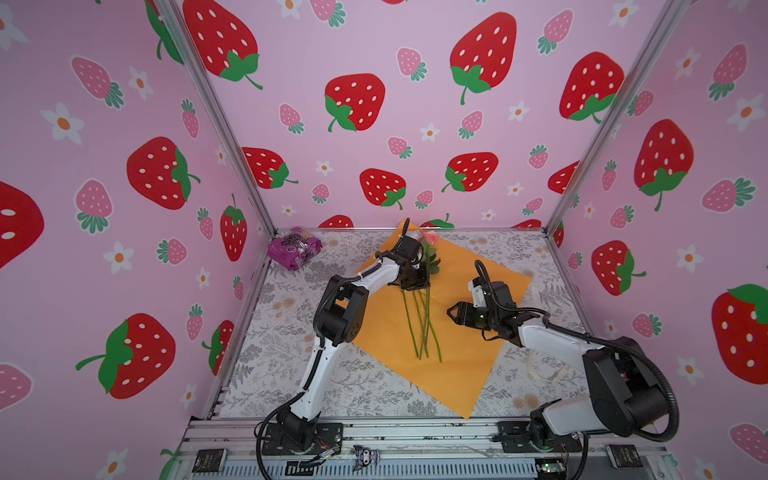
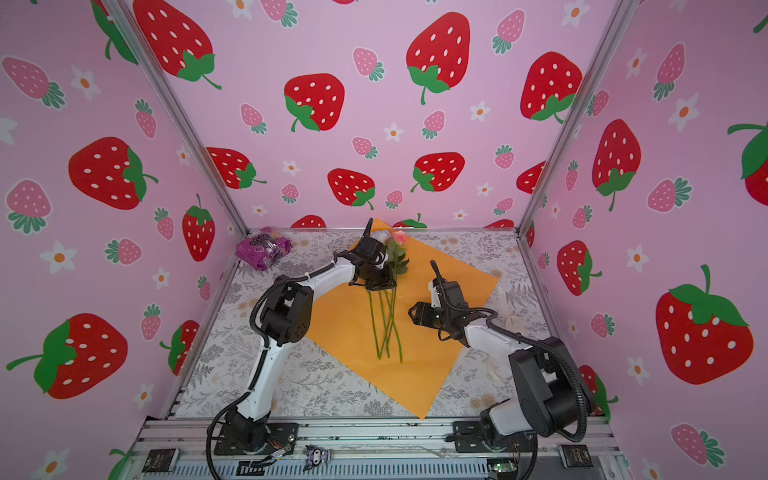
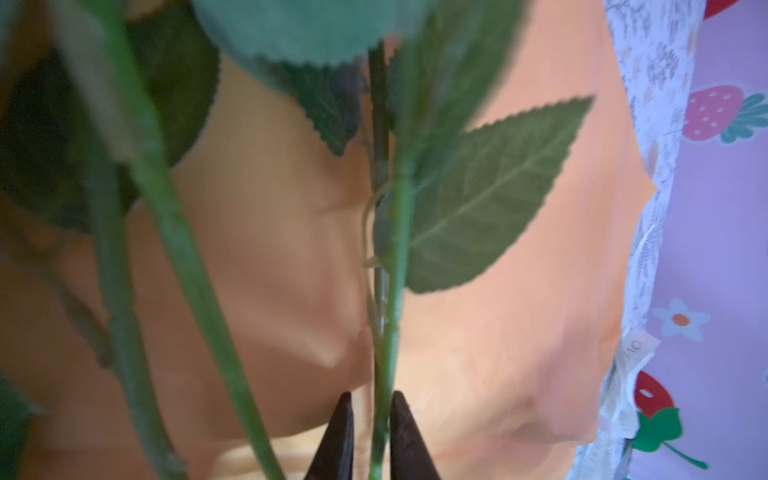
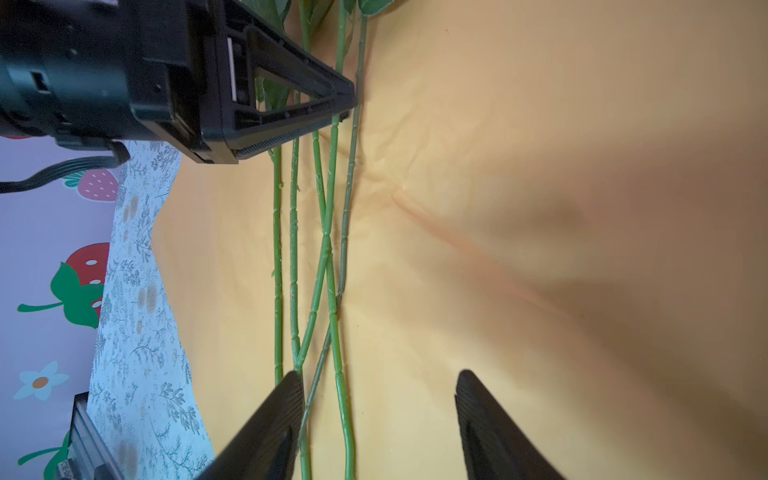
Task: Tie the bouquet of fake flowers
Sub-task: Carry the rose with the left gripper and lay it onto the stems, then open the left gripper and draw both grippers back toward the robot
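While the left gripper [image 3: 370, 397] holds its jaws only a little apart around one green stem [image 3: 384, 332], the bouquet is untied and can fan out.

I cannot tell if that stem is pinched or only framed. If it slips, I think it rolls away from the other stems [image 1: 422, 328], which cross each other near their cut ends on the orange wrapping paper [image 1: 461, 349], with the roses [image 2: 399, 238] at its far corner. The right gripper [image 4: 380, 374] hangs spread wide close to the lower stems, and a low pass could push them or crease the thin sheet. Around the paper is a table cloth [image 1: 291, 374] with grey leaf print, a purple packet [image 1: 294, 248] in the far left corner, and pink walls [image 1: 374, 41] with strawberries on three sides.
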Controlling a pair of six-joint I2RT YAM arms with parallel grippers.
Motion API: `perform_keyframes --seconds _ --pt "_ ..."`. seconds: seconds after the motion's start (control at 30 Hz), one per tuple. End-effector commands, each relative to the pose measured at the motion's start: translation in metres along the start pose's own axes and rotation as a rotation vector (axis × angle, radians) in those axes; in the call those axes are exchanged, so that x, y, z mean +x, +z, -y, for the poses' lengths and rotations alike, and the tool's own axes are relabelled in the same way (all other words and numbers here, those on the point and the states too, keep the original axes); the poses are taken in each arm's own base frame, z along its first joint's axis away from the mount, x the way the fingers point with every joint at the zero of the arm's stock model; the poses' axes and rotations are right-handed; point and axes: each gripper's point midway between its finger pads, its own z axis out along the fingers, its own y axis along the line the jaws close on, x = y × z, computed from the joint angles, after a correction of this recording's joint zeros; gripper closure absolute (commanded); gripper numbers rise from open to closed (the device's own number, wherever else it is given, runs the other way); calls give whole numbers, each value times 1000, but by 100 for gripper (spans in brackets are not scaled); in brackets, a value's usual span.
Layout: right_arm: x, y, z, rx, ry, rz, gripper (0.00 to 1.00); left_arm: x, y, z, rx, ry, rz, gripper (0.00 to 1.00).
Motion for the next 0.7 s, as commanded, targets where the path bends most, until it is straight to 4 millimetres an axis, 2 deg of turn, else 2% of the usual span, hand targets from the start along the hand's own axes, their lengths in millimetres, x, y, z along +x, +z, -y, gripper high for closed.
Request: perform_keyframes --seconds 0.0,0.23,0.37,0.47,0.53,0.67 --pt "-13 -2 -7 -17 -13 24 38 -13 -13 18 32 2 35 78" --pt "-15 -10 -6 2 -24 43 38 -18 -33 32 59 21 63 73" --pt "-20 -12 -6 7 -30 57 38 -16 -39 36 71 27 65 71" --pt "-27 -9 -5 11 -31 62 38 -11 -46 45 116 43 62 70" --pt "-33 -9 -4 13 -31 65 38 -8 -57 53 140 66 68 69" --pt "-51 -24 1 69 -38 122 39 5 -90 49 96 109 127 65"
